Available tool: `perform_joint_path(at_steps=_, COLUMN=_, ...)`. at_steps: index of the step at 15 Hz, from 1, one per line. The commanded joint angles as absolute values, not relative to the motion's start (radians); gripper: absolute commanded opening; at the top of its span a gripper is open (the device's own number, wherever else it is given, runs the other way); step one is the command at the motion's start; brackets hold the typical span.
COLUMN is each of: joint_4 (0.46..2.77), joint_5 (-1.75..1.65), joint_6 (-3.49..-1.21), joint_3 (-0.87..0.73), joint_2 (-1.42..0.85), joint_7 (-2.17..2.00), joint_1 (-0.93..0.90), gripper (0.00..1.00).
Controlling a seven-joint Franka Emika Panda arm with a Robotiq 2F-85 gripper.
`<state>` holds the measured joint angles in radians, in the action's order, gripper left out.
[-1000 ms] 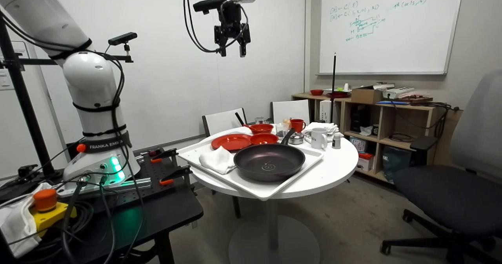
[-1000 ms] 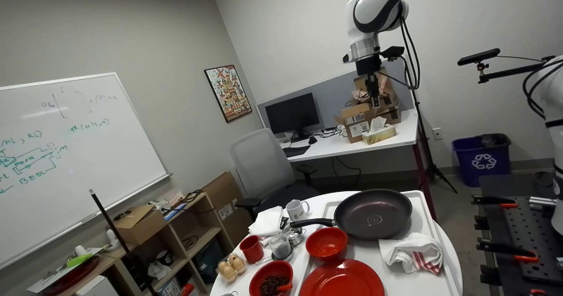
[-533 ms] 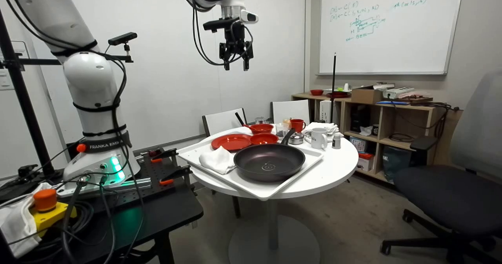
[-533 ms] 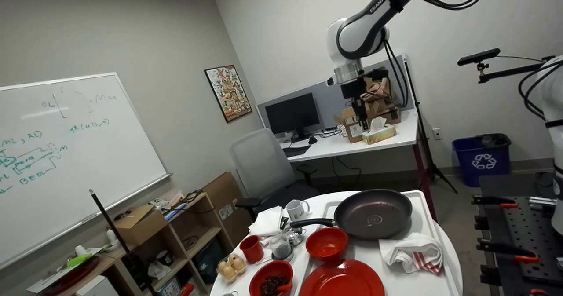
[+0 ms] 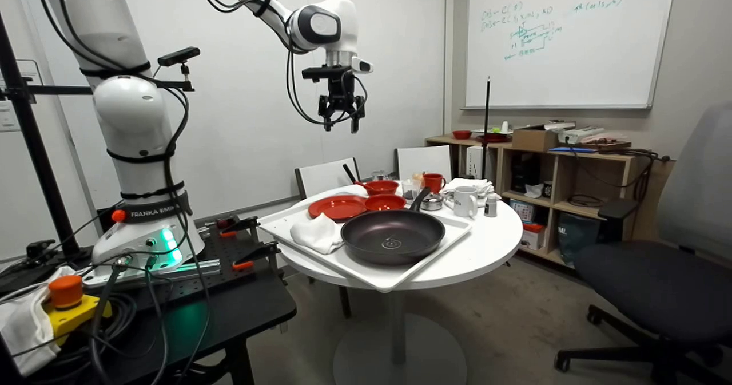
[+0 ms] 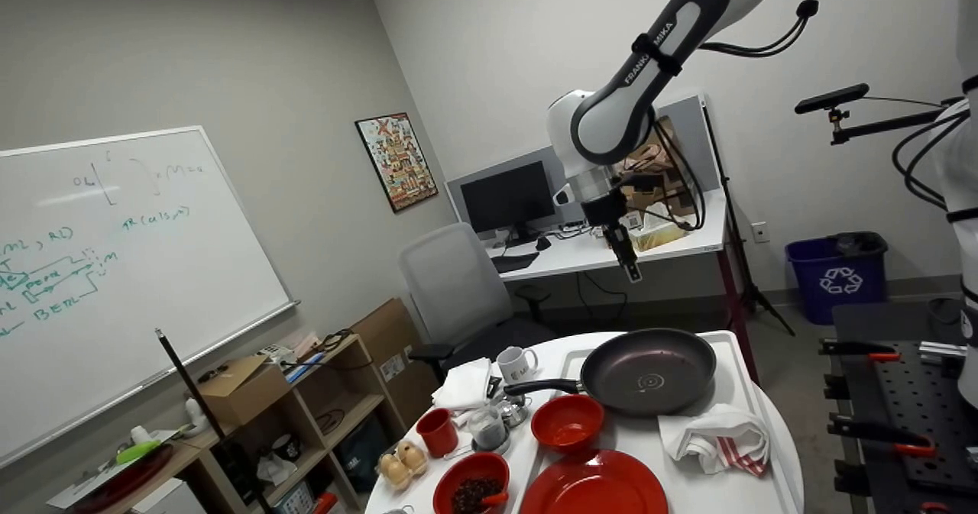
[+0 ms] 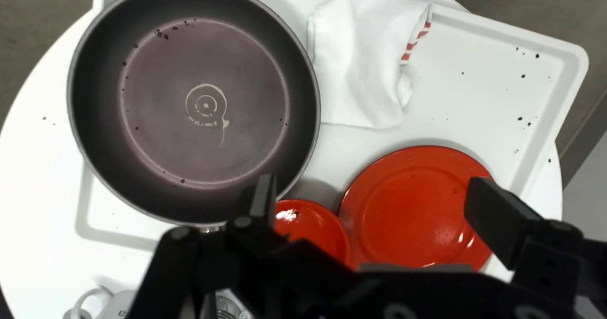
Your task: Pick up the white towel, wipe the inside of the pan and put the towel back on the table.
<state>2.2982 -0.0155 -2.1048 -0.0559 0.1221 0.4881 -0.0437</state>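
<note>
The white towel, rumpled with red stripes at one edge, lies on a white tray beside the pan. It shows in both exterior views point(image 5: 316, 233) point(image 6: 710, 439) and the wrist view point(image 7: 363, 58). The black pan point(image 5: 393, 236) lies flat on the tray, its dark inside facing up with small dark specks point(image 7: 204, 134); it also shows in an exterior view point(image 6: 648, 373). The tray rests on the round white table point(image 5: 497, 242). My gripper point(image 5: 341, 126) is open and empty, well above the table. In the wrist view its fingers point(image 7: 370, 186) stand wide apart over the red dishes.
The white tray point(image 7: 493, 86) also holds a red plate point(image 7: 412, 205) and a red bowl point(image 6: 567, 422). A white mug point(image 6: 517, 363), a red mug point(image 6: 437, 431), eggs point(image 6: 403, 464) and folded white cloth point(image 6: 464, 384) stand nearby. The pan handle point(image 6: 544, 386) points toward them.
My gripper has moved down toward the table and stays open. The towel, pan and dishes have not moved.
</note>
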Motion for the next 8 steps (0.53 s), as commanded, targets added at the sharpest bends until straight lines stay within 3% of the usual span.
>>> perform_joint_path(at_steps=1, joint_4=2.351, joint_5=0.003, joint_6=-2.184, joint_3=-0.032, joint_2=0.090, joint_7=0.486, joint_1=-0.045, gripper=1.00)
perform_joint_path(at_steps=8, joint_4=2.486, joint_5=0.022, joint_6=-2.366, joint_3=0.001, joint_2=0.033, joint_7=0.491, joint_1=-0.047, gripper=1.00)
